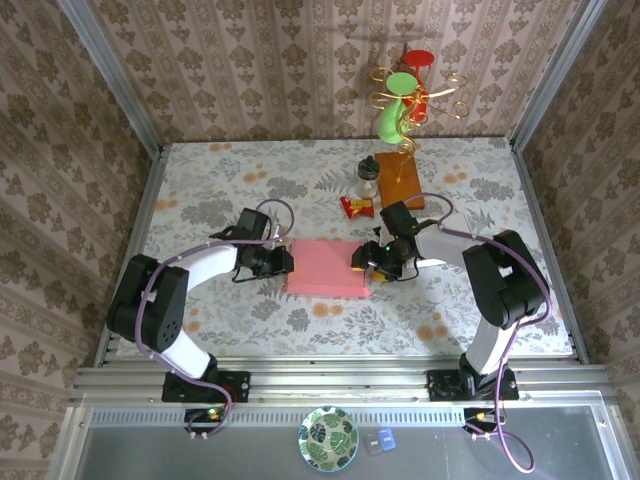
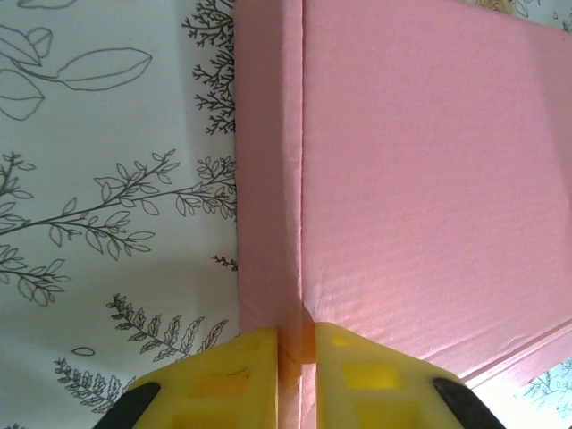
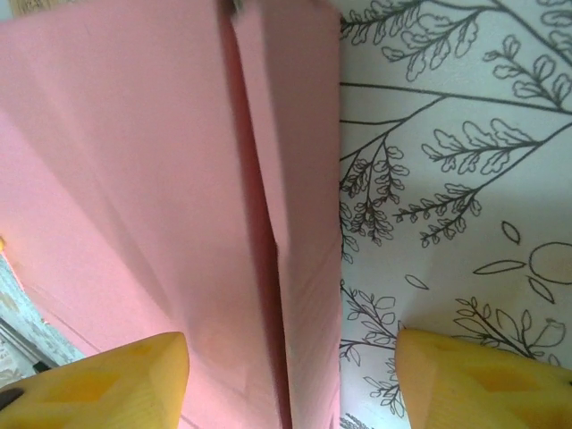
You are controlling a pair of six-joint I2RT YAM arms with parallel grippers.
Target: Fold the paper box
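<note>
With the paper box lying pink side up on the tabletop between our arms, we are clenching the left fingers on its left flap, the right fingers are straddling the right flap released, and we are aiming to pinch squarely along each crease.

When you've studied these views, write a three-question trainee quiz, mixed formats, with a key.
1. True or false: the left gripper is pinched on a raised side flap of the paper box.
2. The right gripper is: A shut on the box; B open, astride the box's other edge; C shut in mid-air.
3. Fill in: the box's upward face is ____.
Key: 1 true; 2 B; 3 pink.
</note>
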